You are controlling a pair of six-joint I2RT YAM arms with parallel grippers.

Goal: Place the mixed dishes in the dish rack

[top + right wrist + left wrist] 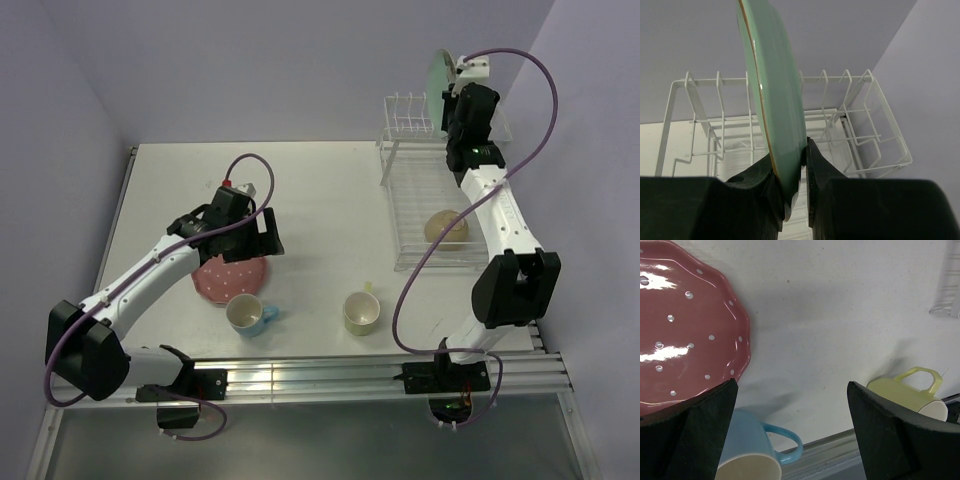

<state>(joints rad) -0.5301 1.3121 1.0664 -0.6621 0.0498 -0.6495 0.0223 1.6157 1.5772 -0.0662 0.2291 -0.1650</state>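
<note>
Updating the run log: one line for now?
right gripper: shut on green plate above rack | left gripper: open near pink plate

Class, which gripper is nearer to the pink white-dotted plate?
Left. The left gripper hangs open right by the edge of the pink white-dotted plate. The right gripper is far across the table, above the dish rack, shut on the mint-green plate.

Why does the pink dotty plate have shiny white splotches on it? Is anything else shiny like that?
Left wrist view: the splotches on the glossy pink white-dotted plate are glare, light bouncing off it; the pale yellow-green mug only throws a soft grey shadow on the white table. Right wrist view: the mint-green plate looks evenly lit, no glare.
</note>
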